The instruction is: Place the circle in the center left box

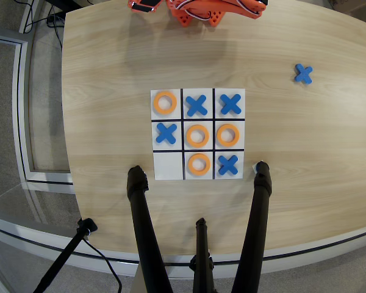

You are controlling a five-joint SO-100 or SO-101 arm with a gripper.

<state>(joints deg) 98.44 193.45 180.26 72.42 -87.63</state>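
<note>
In the overhead view a white 3x3 board [168,176] lies mid-table. The circle [218,135], a flat orange ring, lies inside the center left box [240,124], which is the right end cell of the middle row in this view. Three more orange rings sit in the top-left cell [165,93], the centre cell [197,126] and the bottom-middle cell [199,155]. Only orange parts of the arm [195,13] show at the top edge, far from the board. Its fingers cannot be made out.
Blue X pieces fill the top-middle [196,105], top-right [230,104], middle-left [166,133] and bottom-right [228,164] cells. One loose blue X [303,74] lies at the far right. Black tripod legs [141,220] [259,207] stand just below the board.
</note>
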